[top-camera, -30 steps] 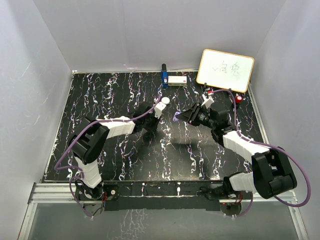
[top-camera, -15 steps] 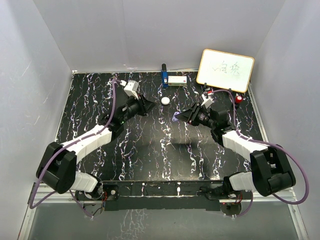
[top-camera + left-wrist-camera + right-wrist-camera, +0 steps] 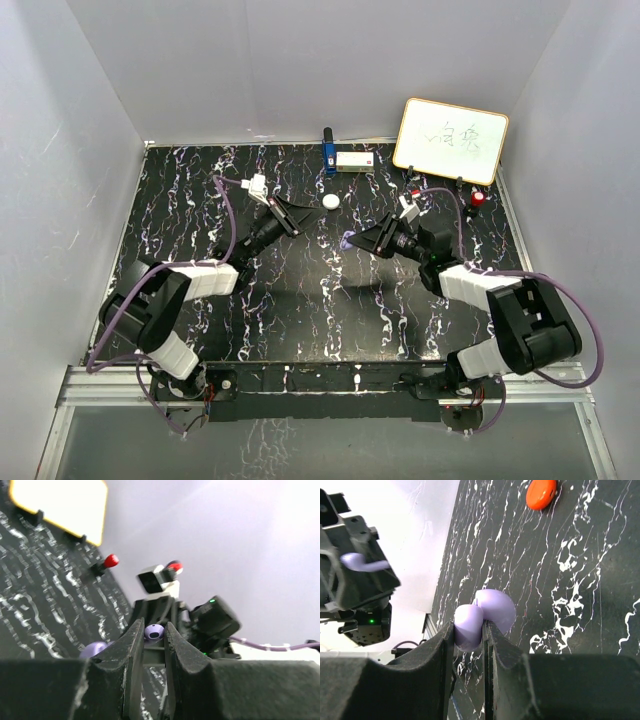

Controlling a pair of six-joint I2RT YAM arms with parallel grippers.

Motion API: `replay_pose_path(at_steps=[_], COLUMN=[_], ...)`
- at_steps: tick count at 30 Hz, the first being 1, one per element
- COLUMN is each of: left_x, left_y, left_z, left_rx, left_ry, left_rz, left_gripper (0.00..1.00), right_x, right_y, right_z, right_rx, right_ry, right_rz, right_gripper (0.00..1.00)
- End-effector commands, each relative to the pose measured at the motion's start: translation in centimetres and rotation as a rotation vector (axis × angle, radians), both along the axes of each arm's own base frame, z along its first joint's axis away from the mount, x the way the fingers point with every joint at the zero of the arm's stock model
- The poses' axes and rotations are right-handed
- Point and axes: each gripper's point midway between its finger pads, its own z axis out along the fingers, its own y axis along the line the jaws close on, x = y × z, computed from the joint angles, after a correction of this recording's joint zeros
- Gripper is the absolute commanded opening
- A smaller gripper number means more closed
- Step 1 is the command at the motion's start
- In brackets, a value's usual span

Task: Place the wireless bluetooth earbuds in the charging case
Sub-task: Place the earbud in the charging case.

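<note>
Worktop [image 3: 300,320] in black with white veining carries both arms, whose grippers face each other above its middle, a little toward the far edge, near one another but apart. The right gripper [image 3: 468,626] is clamped on the lilac charging case [image 3: 496,611]; one rounded lobe sits pinched between the fingertips and a second lobe bulges just behind it, and the case is held clear of the surface. The left gripper [image 3: 292,220] has its fingers [image 3: 131,650] drawn almost together, with only a thin dark slit between them and a small lilac earbud pinched in that slit. It points across at the lilac case. A white round pod [image 3: 330,201] lies on the worktop just beyond the two grippers, between them and the far edge. A red oval pod [image 3: 541,493] shows in the right wrist view, lying flat on the worktop ahead of that gripper. Toward the far right corner a small red piece [image 3: 413,192] sits just beside the right wrist, and a second red piece [image 3: 480,198] stands on a dark base below the whiteboard [image 3: 450,140]. Both are too small to tell whether they are earbuds. At the far edge a blue object [image 3: 328,155] stands beside a white box [image 3: 355,160].
</note>
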Motion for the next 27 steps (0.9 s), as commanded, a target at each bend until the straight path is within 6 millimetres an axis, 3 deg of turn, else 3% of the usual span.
replay_pose_path(at_steps=[1,18,27], left_x=[-1.5,-2.5,-2.6], left_y=[0.7,2.0,0.8], left_z=[5.9,5.7,5.8], left_rx=[-0.219,-0.345,-0.365], left_ry=[-0.125,-0.12,-0.098], left_rz=[-0.033,-0.022,-0.046], left_gripper=[0.0,0.0,0.0], right_x=[-0.3,-1.4,-1.5], right_y=[0.7,1.8,1.9], right_z=[2.4,4.3,4.5], right_rx=[0.091,0.26,0.279], right_ry=[-0.098,-0.111,-0.114], right_rz=[0.061,0.166,0.182], right_gripper=[0.0,0.0,0.0])
